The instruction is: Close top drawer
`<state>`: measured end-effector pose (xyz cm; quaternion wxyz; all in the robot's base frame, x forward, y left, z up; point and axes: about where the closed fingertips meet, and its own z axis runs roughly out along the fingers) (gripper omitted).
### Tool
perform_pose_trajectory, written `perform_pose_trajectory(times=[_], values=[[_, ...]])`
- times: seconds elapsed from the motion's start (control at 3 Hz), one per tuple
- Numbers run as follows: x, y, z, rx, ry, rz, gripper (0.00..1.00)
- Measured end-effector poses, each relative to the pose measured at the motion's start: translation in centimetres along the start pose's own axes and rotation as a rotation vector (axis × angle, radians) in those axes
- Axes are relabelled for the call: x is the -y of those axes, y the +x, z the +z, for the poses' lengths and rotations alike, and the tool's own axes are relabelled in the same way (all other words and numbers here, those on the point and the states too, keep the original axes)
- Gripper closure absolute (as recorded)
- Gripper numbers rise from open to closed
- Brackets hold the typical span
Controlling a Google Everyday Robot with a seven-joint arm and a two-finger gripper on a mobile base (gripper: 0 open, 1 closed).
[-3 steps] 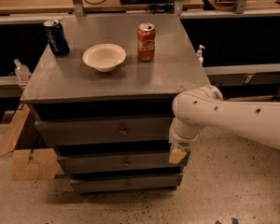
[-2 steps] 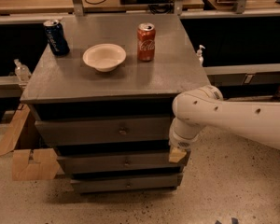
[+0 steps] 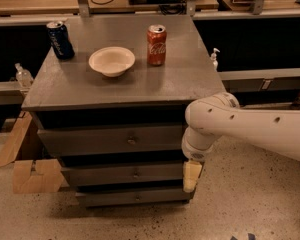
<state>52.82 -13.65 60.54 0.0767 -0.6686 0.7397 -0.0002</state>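
hand [image 3: 192,176] low at the cabinet's [image 3: 120,84] right edge, clenched or released i cannot tell; press the top drawer [image 3: 90,141] front squarely, straight in.

Pretty dim overall, with a warm brownish cast. The grey surface [image 3: 180,79] is lit from above, and a soft sheen is picked up on the red soda can [image 3: 156,45] and the white bowl [image 3: 111,60]. Deep shadow is thrown into the gap above the top drawer [image 3: 90,141]. The end effector [image 3: 192,175], hung at the cabinet's right front corner, is lit paler than the murky drawer fronts.
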Motion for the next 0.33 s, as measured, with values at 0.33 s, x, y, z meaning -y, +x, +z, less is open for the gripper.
perform_pose_trajectory(times=[0.33], values=[[0.0,0.0,0.0,0.0,0.0,0.0,0.0]])
